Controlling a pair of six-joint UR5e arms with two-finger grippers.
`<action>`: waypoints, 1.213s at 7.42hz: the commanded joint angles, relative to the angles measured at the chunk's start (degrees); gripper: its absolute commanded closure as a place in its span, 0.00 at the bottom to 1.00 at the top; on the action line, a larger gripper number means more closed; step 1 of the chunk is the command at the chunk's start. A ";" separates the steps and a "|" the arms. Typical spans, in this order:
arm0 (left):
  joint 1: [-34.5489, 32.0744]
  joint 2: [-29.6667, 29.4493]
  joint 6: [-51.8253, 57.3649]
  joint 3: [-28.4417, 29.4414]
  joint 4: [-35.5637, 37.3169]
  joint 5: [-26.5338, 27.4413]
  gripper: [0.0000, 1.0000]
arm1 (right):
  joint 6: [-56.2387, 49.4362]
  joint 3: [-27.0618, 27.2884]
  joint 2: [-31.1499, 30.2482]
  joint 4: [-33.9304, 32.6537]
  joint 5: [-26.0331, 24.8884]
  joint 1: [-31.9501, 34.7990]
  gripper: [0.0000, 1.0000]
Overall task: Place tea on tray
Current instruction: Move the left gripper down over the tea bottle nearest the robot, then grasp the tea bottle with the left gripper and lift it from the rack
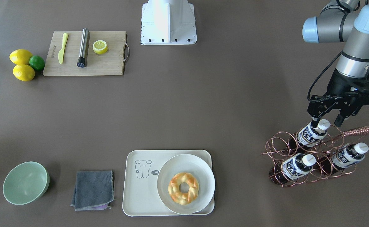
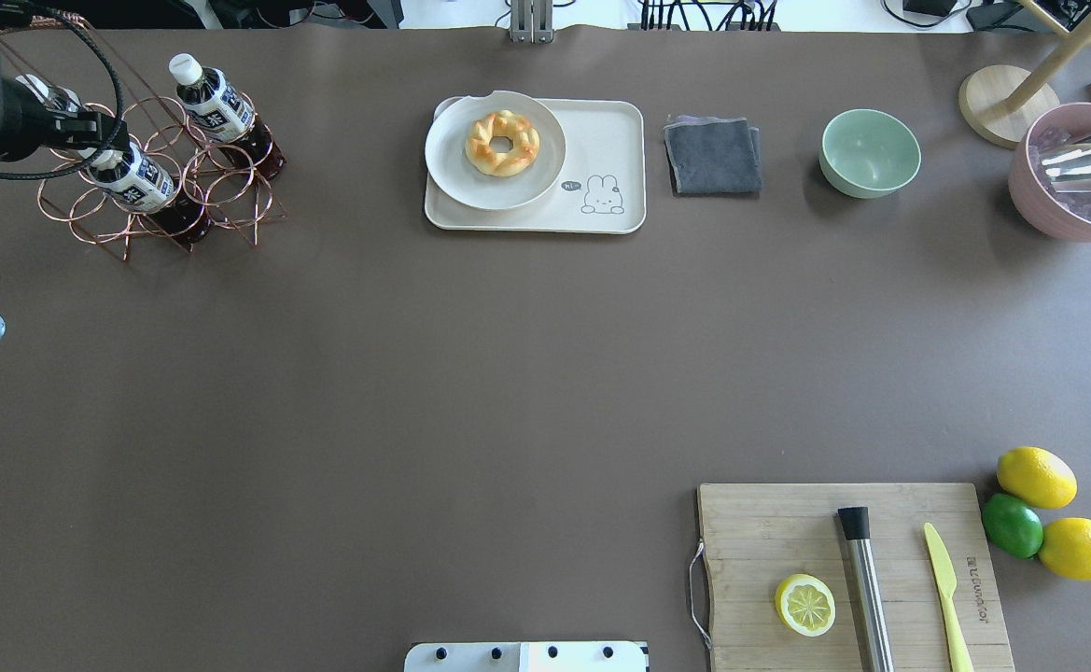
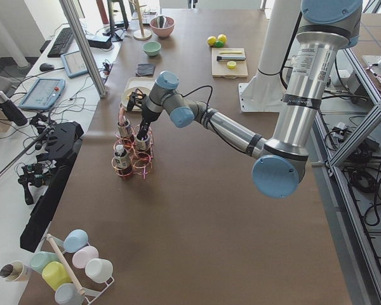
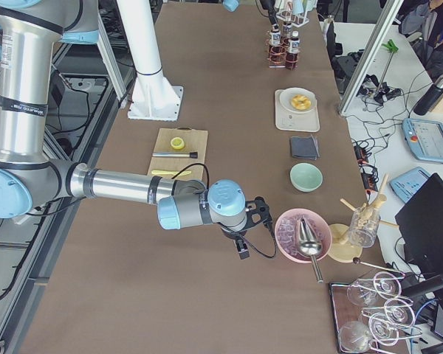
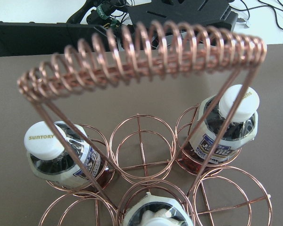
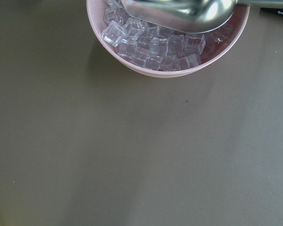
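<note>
The left jaws stand open and nothing is gripped: one dark finger (image 1: 313, 119) sits on each side of the white screw cap of the tea (image 1: 312, 132), a small clear plastic bottle of dark reddish-brown liquid with a navy-and-white label. Whether either finger touches the cap cannot be told. This bottle stands upright in a ring of a copper wire rack with a coiled handle (image 1: 358, 130), at the worktop's end on the robot's left. Two identical bottles stand in other rings, one (image 1: 298, 165) on the tray side and one (image 1: 348, 155) on the outer side.

The flat cream-white rectangular tray with a line-drawn bear (image 1: 133, 195) lies well apart from the rack, midway along the far edge of the brown worktop (image 1: 203, 110). A round white plate (image 1: 203, 170) rests on its half nearer the rack and carries a glazed ring pastry (image 1: 183, 188). Beyond the tray lie a folded grey cloth (image 1: 92, 189) and a pale green bowl (image 1: 25, 183).

The right jaws hang near a pink bowl (image 6: 170, 73) of clear ice cubes (image 6: 151, 47) with a metal scoop (image 6: 179, 12); they are fully open
</note>
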 commanded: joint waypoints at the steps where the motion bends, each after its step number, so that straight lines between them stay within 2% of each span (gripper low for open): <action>1: 0.02 0.32 -0.27 0.13 0.09 -1.74 0.31 | 0.00 -0.16 0.09 0.00 -0.23 0.00 0.00; 2: 0.02 0.40 -0.36 0.39 0.00 -3.33 0.31 | 0.00 -0.08 0.09 0.00 -0.32 0.00 0.00; 3: 0.02 0.49 -0.45 0.31 0.08 -3.34 0.35 | 0.00 -0.16 0.09 0.00 -0.32 0.00 0.00; 6: -0.06 0.49 -0.45 -0.04 0.61 -3.34 0.99 | 0.00 0.10 0.00 0.00 -0.23 0.00 0.00; 8: -1.29 0.14 -0.36 -0.65 0.70 -3.52 1.00 | 0.00 0.19 0.00 0.00 -0.23 0.00 0.00; 9: -2.69 0.05 -0.36 -1.27 0.70 -5.69 1.00 | 0.00 0.01 0.00 0.00 -0.23 0.00 0.00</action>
